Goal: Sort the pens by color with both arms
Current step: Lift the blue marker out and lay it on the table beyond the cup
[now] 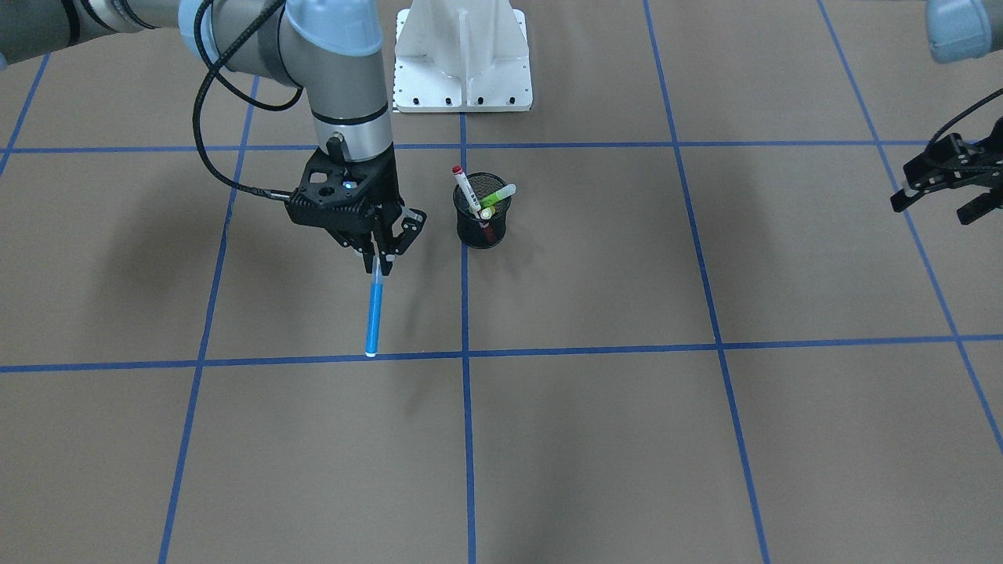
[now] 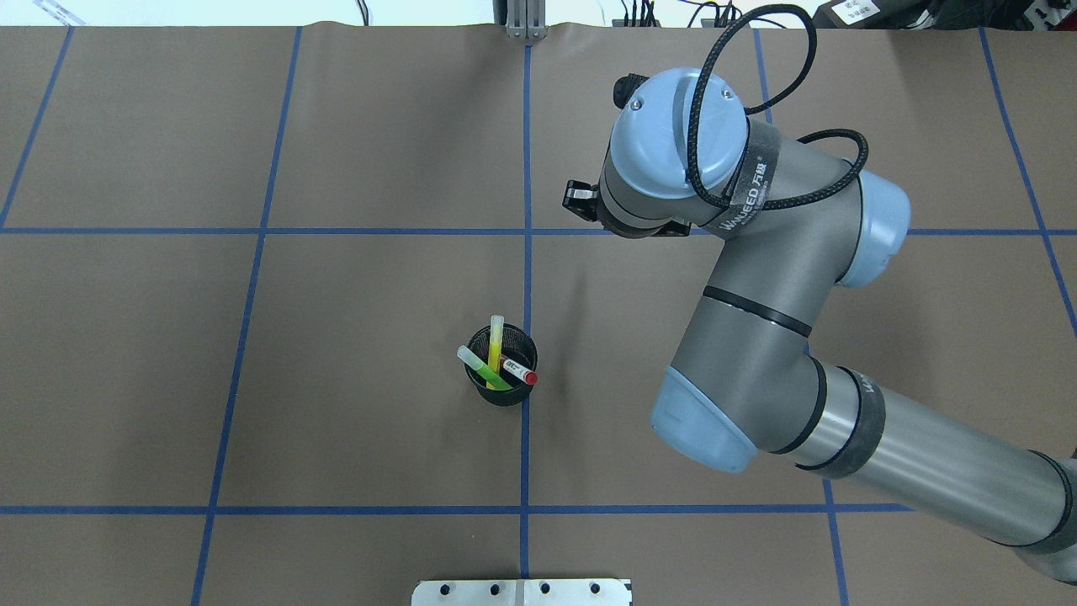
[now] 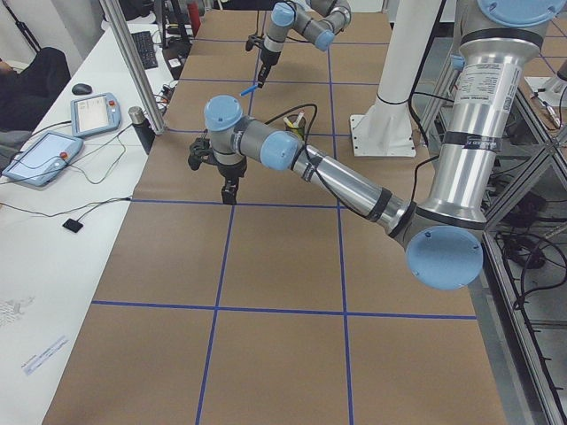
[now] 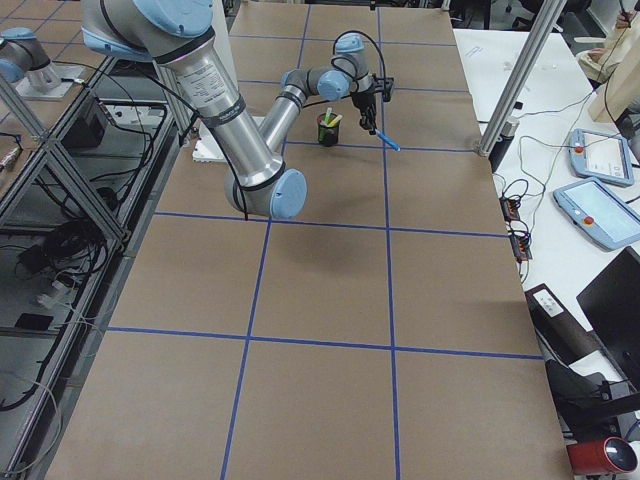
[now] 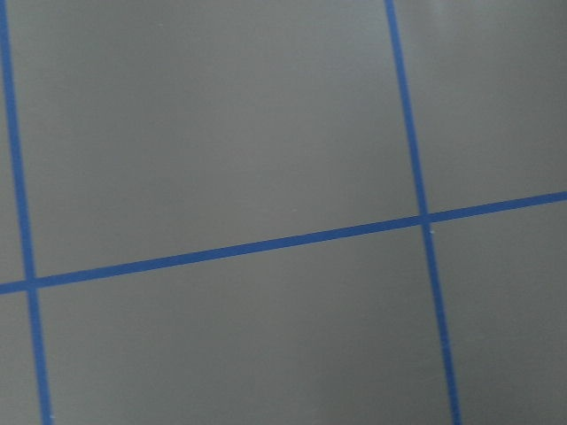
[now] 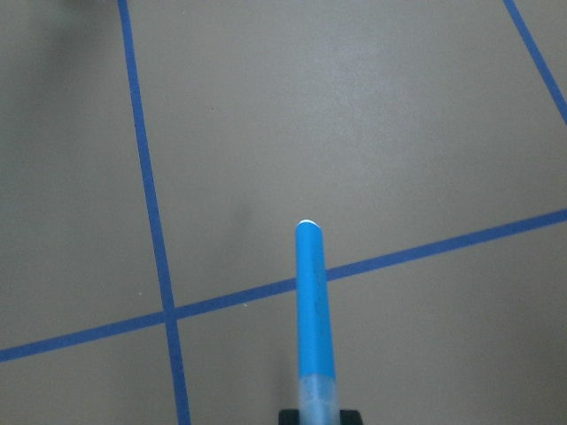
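Observation:
In the front-facing view my right gripper (image 1: 379, 260) is shut on the upper end of the blue pen (image 1: 374, 317), which hangs tilted above the table, to the view's left of the black mesh cup (image 1: 482, 213). The right wrist view shows the blue pen (image 6: 312, 328) pointing away over a blue tape line. In the cup stand the red-capped white pen (image 1: 468, 188), the light green pen (image 1: 500, 193) and the yellow pen (image 2: 496, 338). My left gripper (image 1: 937, 204) hovers open and empty at the far right edge. The right arm (image 2: 757, 278) hides the blue pen in the overhead view.
The brown table is marked into squares by blue tape lines (image 1: 464, 352). The white base pedestal (image 1: 462, 55) stands behind the cup. Control tablets (image 3: 53, 150) and cables lie on a white side bench alongside the table.

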